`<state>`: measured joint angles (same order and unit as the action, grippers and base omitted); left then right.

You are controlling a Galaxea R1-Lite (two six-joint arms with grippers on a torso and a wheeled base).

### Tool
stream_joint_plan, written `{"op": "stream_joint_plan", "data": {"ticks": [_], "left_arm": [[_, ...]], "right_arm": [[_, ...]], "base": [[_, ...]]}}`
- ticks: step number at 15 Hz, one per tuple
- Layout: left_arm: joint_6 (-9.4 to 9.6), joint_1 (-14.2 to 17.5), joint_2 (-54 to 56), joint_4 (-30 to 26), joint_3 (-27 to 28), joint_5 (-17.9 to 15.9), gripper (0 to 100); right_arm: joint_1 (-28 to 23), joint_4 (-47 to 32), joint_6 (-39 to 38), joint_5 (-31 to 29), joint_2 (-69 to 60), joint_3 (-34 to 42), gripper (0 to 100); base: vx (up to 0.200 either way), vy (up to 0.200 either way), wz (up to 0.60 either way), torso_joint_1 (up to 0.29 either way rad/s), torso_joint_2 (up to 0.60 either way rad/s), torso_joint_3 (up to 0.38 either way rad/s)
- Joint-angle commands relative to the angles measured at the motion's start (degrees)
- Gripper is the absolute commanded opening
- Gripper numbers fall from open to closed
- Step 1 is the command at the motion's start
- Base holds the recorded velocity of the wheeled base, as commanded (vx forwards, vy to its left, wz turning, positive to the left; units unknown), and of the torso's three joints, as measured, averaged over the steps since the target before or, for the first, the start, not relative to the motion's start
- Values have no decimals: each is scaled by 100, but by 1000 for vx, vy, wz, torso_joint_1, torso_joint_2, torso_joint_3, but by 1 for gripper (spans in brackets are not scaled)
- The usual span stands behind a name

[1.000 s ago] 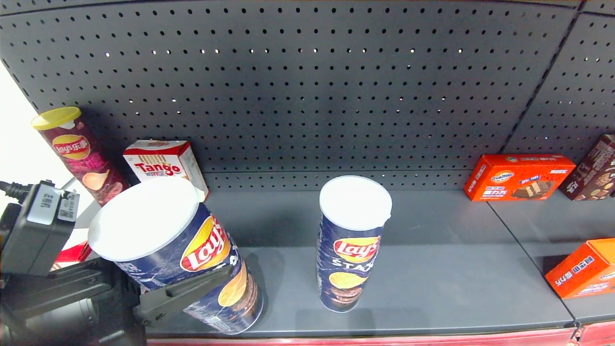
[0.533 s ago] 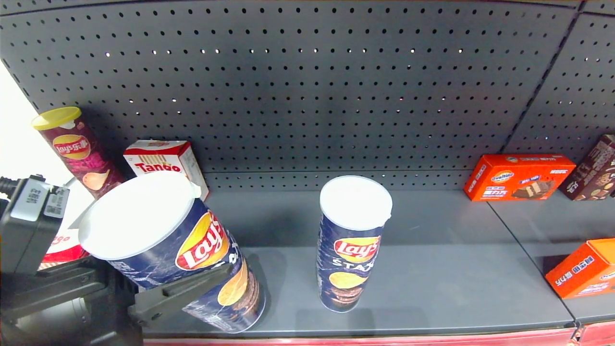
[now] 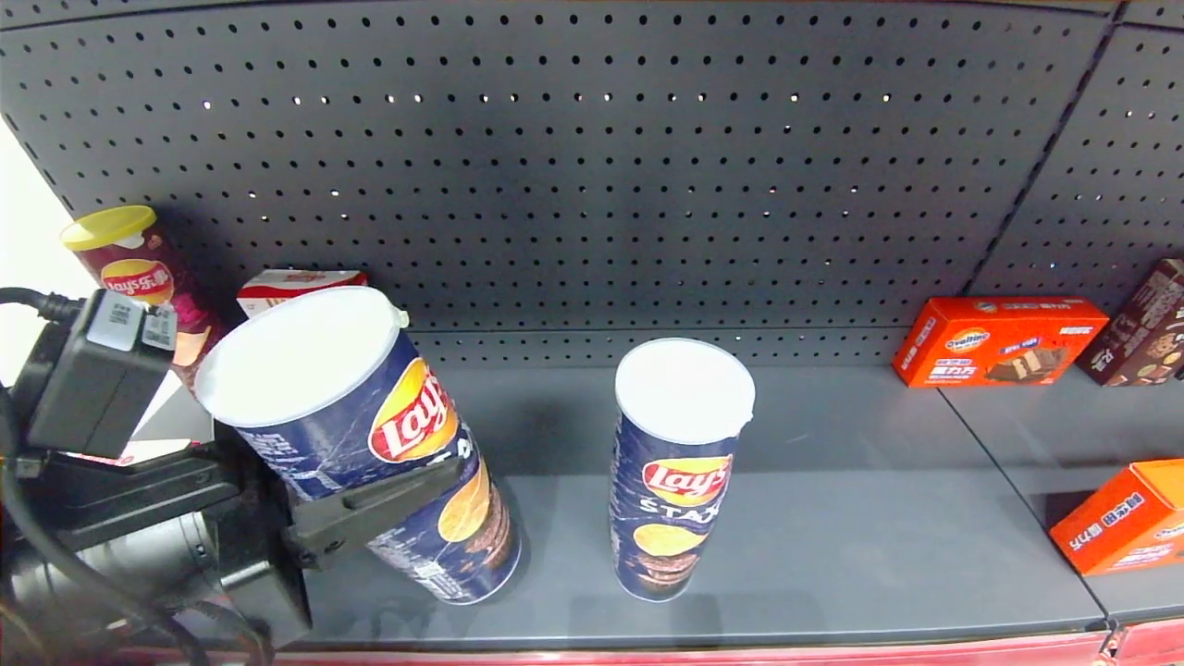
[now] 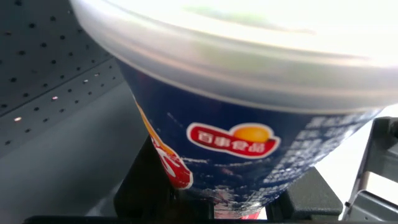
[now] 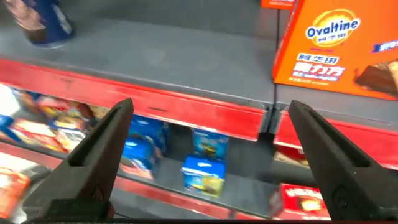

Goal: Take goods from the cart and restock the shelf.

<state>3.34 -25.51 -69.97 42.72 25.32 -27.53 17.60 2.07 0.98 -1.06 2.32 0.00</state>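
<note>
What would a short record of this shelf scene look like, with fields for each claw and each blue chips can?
left claw: shut on held chips can, at left front of shelf
held chips can: blue, white lid, tilted
standing chips can: blue, upright, mid-shelf, apart from the held one
right claw: open, empty, before red shelf edge

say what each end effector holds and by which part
Left end effector: tilted blue chip can, gripped around its middle. Right end effector: open, holding nothing.
</note>
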Motion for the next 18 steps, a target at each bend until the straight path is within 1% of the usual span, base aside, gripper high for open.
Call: {"op": "stream_joint_plan", "data": {"ticks": [1,3,8,9,10,13,16,18], "left_arm": [[9,38,-315,17,105,2,0],[26,187,-412,61,140,-7,0],[26,187,-438,70,149,-33,0],[26,196,-421,70,140,-25,0],[26,214,-412,70,114,-16,0],[26,240,-412,70,114,-16,0],[35,231,-421,26,201,-33,0],[35,222,-570,17,351,-42,0]], "right_arm": [[94,-304,34,-43,-232,-26,100],[85,-198,43,-43,-232,0,100],[85,-198,-1,-52,-232,0,100],[85,-198,8,-140,-232,0,100],[6,-198,17,-175,-232,0,100],[-3,-198,-1,-175,-232,0,100],[6,-198,-10,-175,-232,0,100],[6,-198,-10,-175,-232,0,100]], "base": [[0,0,0,0,0,0],[0,0,0,0,0,0],[0,0,0,0,0,0],[0,0,0,0,0,0],[0,0,0,0,0,0],[0,0,0,0,0,0],[0,0,0,0,0,0],[0,0,0,0,0,0]]}}
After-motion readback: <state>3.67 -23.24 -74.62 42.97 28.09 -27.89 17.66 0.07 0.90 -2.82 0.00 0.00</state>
